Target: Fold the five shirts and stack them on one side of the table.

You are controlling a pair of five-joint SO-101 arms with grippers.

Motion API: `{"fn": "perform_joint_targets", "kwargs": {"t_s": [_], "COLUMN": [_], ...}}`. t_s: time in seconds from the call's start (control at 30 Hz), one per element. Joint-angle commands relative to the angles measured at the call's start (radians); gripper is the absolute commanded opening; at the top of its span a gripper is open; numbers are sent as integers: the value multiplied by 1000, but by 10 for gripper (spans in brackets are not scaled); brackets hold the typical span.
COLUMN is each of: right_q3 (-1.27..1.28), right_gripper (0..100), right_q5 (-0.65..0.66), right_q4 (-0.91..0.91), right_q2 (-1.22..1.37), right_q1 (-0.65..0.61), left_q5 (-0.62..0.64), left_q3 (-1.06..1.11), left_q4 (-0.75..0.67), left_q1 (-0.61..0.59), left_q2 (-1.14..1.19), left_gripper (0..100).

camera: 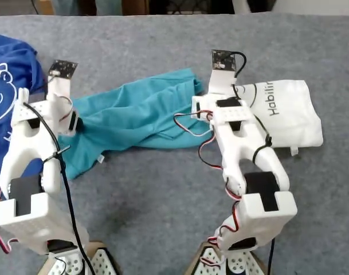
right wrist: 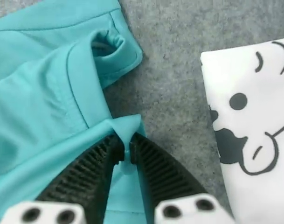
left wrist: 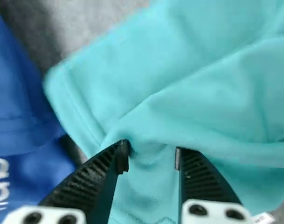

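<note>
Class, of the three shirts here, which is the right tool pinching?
The teal shirt, mid-table: the right tool grips its edge; the blue shirt and white shirt lie aside.

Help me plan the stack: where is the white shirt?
In the high view the white shirt lies on the table's right side, just right of the teal shirt and the right gripper.

The middle shirt (camera: 140, 114) lies across the centre of the table (camera: 163, 195); another shirt (camera: 8, 80) lies just beside its left end; a third shirt (camera: 289, 114) lies right of it, slightly apart.
</note>
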Motion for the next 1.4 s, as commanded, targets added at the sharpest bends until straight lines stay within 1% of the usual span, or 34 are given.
{"fn": "perform_joint_targets", "kwargs": {"t_s": [0.0,0.07,0.1,0.33,0.4,0.47,0.53,0.6,0.7,0.83,0.9,1.0,1.17,1.27,1.37], "right_q3": [-2,-2,-2,-2,-2,-2,-2,-2,-2,-2,-2,-2,-1,-1,10], "right_gripper": [15,15,15,15,15,15,15,15,15,15,15,15,15,15,15], "right_q5": [0,21,23,21,21,21,21,21,21,21,21,21,21,21,21], "right_q4": [-18,-18,-18,-18,-17,-17,-15,-14,-14,-14,-14,-14,-14,-12,-18], "right_q2": [-8,-8,-8,-8,-8,-8,-8,-8,-8,-8,-8,-8,-8,-8,-8], "right_q1": [14,12,12,11,11,11,9,9,9,9,9,8,8,8,8], "left_q5": [5,2,-20,-219,-288,-359,-411,-440,-459,-451,-442,-430,-439,-486,-543], "left_q3": [-113,-153,-173,-271,-254,-203,-108,22,202,352,409,430,424,432,410], "left_q4": [75,150,187,479,563,603,620,588,486,411,350,290,276,278,261], "left_q1": [5,10,10,2,12,12,12,13,16,65,74,65,53,51,13], "left_q2": [-9,-15,-17,-40,-87,-160,-253,-331,-407,-417,-420,-419,-419,-417,-417], "left_gripper": [182,182,182,182,182,193,222,234,238,236,234,234,234,234,234]}}
